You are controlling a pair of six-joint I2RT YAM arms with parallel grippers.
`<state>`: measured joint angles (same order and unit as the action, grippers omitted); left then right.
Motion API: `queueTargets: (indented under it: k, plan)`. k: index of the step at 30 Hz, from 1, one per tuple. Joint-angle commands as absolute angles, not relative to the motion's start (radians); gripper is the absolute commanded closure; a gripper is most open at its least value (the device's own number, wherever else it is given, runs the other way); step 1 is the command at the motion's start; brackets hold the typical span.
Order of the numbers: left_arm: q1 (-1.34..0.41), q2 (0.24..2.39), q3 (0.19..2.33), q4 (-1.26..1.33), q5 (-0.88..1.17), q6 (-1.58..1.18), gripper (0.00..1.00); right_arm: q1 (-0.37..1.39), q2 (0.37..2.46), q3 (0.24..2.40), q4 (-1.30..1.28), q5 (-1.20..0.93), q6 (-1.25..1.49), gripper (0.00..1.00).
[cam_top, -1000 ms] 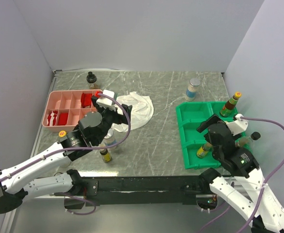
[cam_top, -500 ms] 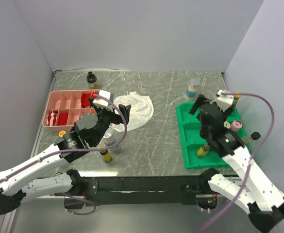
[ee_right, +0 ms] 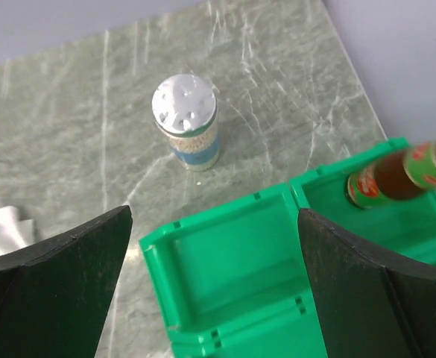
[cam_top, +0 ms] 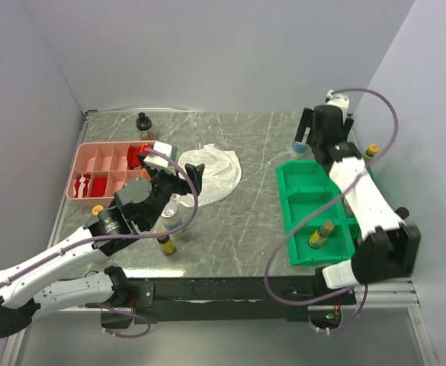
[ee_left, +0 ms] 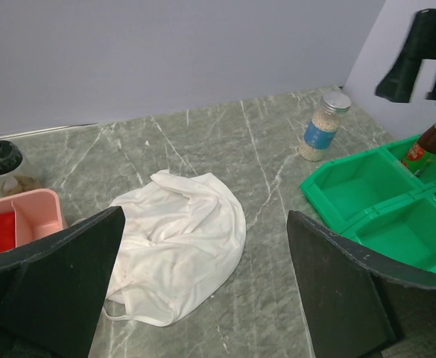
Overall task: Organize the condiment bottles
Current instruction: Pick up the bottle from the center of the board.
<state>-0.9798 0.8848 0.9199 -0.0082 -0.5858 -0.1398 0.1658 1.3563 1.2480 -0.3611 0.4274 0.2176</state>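
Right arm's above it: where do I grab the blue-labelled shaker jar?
Likely mid-body on the shaker jar, at the label, coming at a slant from the side: it stands upright, clear of the green tray, with the right gripper open overhead.

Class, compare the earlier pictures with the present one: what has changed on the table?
The right hand swung from over the green tray to the far side, open by the silver-capped jar. The left hand, white cloth and pink tray stayed put.
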Motion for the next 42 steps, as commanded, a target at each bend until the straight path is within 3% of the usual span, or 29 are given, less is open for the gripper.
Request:
queueTargets:
  k: [1, 8, 13, 20, 27, 31, 32, 38, 42]
  plan:
    - [-0.985, 0.85, 0.931, 0.031, -0.604, -0.114, 0.03, 0.126, 1.544, 1.409, -0.431, 0.337, 0.127, 0.01]
    - [-0.985, 0.825, 0.922, 0.043, -0.647, -0.098, 0.03, 0.069, 1.782, 1.624, -0.426, 0.181, 0.08, 0.03]
    - [-0.985, 0.814, 0.897, 0.074, -0.664, -0.077, 0.03, 0.064, 1.971, 1.814, -0.521, 0.248, 0.06, 0.02]
    - [-0.985, 0.834, 0.902, 0.067, -0.667, -0.078, 0.03, 0.061, 2.029, 1.844, -0.502, 0.221, 0.055, 0.02]
    - [-0.983, 0.831, 0.899, 0.072, -0.689, -0.066, 0.03, 0.061, 2.052, 1.841, -0.496, 0.187, 0.06, 0.11]
    - [-0.982, 0.834, 0.897, 0.077, -0.696, -0.06, 0.03, 0.058, 2.08, 1.871, -0.503, 0.208, 0.051, 0.22]
    - [-0.982, 0.836, 0.897, 0.077, -0.701, -0.058, 0.03, 0.058, 2.083, 1.881, -0.52, 0.215, 0.052, 0.31]
    - [-0.98, 0.841, 0.896, 0.081, -0.71, -0.051, 0.03, 0.06, 1.993, 1.885, -0.531, 0.195, 0.072, 0.56]
    - [-0.98, 0.839, 0.894, 0.083, -0.719, -0.046, 0.03, 0.069, 1.858, 1.847, -0.531, 0.135, 0.115, 0.63]
